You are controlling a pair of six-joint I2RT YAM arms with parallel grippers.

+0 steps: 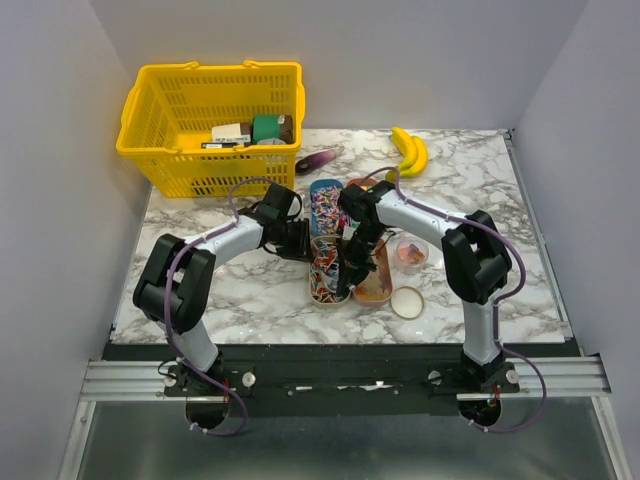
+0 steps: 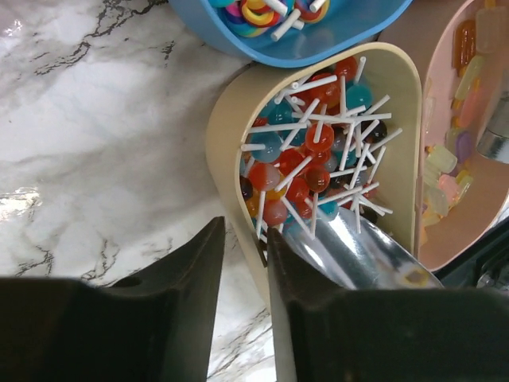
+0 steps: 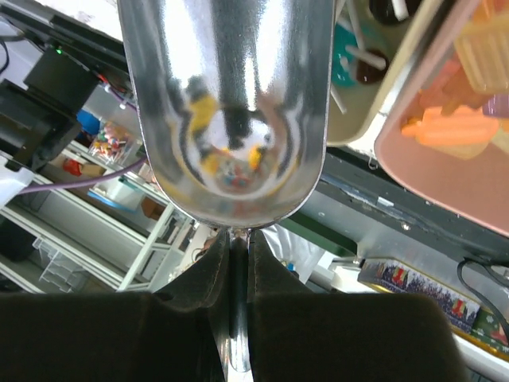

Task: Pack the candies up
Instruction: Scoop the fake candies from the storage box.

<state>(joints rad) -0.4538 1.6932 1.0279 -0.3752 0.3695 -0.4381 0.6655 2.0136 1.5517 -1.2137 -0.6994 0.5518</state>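
The candies (image 2: 318,151) are lying loose in open trays; lollipops are filling the beige tray (image 2: 224,127), jelly pieces the pink tray (image 2: 477,223). The right gripper (image 3: 238,247) is clamping the handle of the metal scoop (image 3: 231,103); the left gripper (image 2: 245,239) is standing astride the beige tray's wall, jaws narrowly apart, not yet pinching it. The sweets look light, hard and slippery, their sticks tangling; scooping from beneath the pile probably suits them better than pinching.
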